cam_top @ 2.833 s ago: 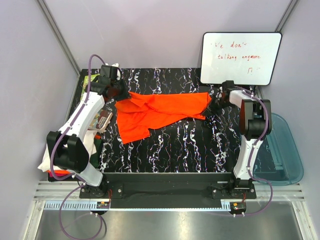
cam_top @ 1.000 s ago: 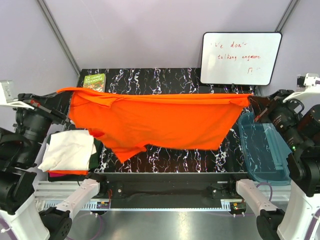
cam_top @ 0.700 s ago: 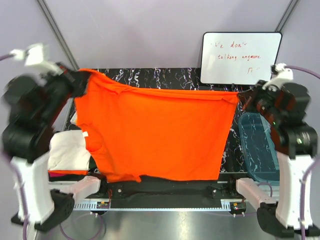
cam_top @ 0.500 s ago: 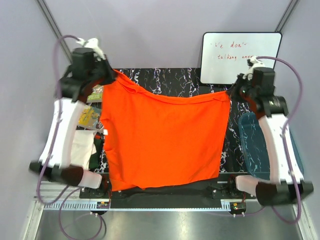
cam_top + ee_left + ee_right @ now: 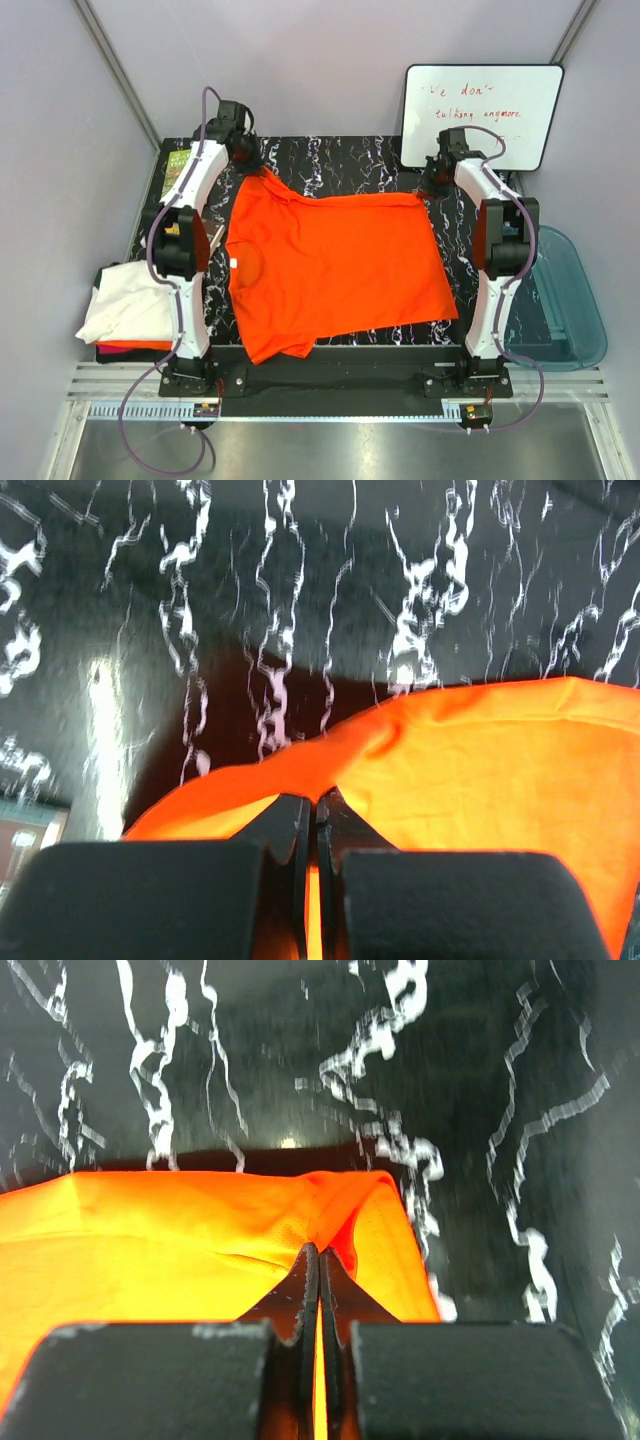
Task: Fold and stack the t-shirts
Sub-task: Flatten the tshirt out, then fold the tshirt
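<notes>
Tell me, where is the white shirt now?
In the top view, the white shirt lies at the near left edge of the table, left of the orange shirt.

t-shirts 3: orange (image 5: pixel 335 260), white (image 5: pixel 125 305), red-orange (image 5: pixel 130 347) | arms (image 5: pixel 200 170) (image 5: pixel 478 185) 2 | book (image 5: pixel 178 164) 1 | tub (image 5: pixel 565 300) 1 | whiteboard (image 5: pixel 480 115) 1

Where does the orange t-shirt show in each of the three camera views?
Top external: orange t-shirt spread flat mid-table.
Left wrist: lower right, corner pinched in left gripper.
Right wrist: lower left, corner pinched in right gripper.
Shared landmark: black white-veined tabletop.
</notes>
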You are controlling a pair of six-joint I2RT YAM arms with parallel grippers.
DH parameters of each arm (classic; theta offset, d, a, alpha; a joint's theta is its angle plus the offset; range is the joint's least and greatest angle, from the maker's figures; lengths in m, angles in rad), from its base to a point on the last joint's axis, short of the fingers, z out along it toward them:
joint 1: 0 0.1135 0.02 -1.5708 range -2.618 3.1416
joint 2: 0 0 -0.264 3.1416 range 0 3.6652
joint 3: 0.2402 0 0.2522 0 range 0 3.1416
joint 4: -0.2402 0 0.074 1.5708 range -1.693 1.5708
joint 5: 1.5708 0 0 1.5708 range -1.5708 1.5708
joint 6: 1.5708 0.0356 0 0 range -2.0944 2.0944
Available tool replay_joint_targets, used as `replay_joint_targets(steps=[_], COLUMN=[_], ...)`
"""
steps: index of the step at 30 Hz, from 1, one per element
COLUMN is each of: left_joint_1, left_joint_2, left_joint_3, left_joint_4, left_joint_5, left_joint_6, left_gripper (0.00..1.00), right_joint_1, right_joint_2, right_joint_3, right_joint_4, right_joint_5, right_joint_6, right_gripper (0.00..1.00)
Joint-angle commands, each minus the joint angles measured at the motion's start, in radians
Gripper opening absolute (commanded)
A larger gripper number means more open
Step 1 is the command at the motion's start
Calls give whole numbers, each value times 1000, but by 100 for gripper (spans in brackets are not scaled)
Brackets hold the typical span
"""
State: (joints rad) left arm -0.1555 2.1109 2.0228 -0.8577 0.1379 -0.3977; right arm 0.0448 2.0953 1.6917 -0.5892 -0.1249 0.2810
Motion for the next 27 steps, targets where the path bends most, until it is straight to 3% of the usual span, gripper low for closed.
replay_joint_targets(steps=[1,6,19,27], left_joint_1=[22,25,28,47], left_joint_2=[15,-3,-351,-491], left_joint_3=[160,177,-378,-507], left_joint_4=[45,22,8,-27], left_joint_5=[66,97,94,83], left_joint_6=[-43,-43,-59,-69], left_gripper=[0,0,0,0], right_joint_1=[-8,-10,-8,-10], right_joint_2=[18,22,-106,-193], right_joint_3=[161,209,-18,-139], right_joint_4=[29,-20,-97,-110], right_joint_5=[-35,-47,-88,-87], right_joint_6=[38,32,52,32], right_gripper=[0,0,0,0])
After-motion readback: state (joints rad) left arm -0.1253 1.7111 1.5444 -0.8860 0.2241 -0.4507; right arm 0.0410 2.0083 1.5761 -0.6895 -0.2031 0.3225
